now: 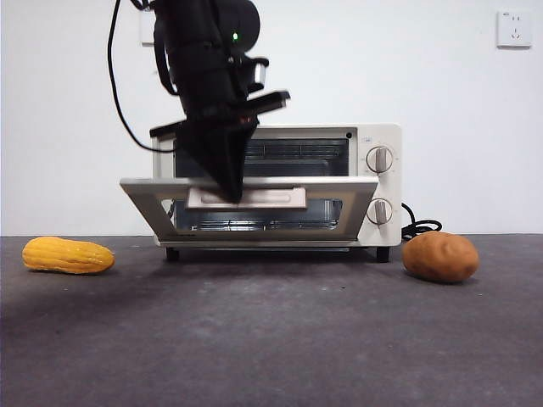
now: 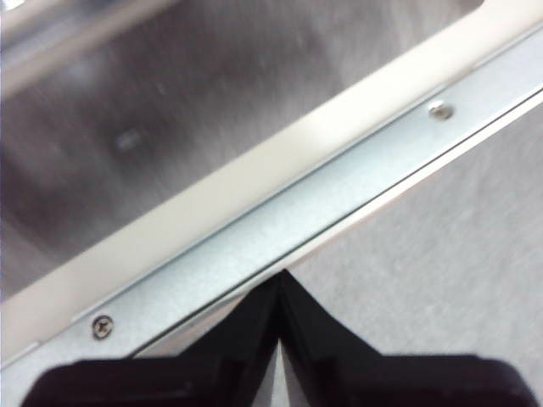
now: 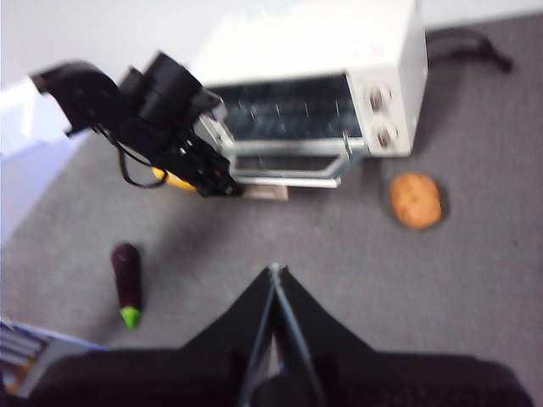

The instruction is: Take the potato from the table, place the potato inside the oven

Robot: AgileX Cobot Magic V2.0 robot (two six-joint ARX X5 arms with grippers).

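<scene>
Front view bright and sharp; both wrist views blurred (perhaps motion), soft shadows under objects.

the dark grey mottled worktop (image 1: 271, 339) looks matt and faintly grainy. the cream-white toaster oven (image 1: 377, 174) has a smooth, slightly glossy shell, a glass door pane and a brushed metal door strip (image 2: 280, 229). the lumpy orange-brown potato (image 1: 439, 256) has dull, rough skin.
</scene>
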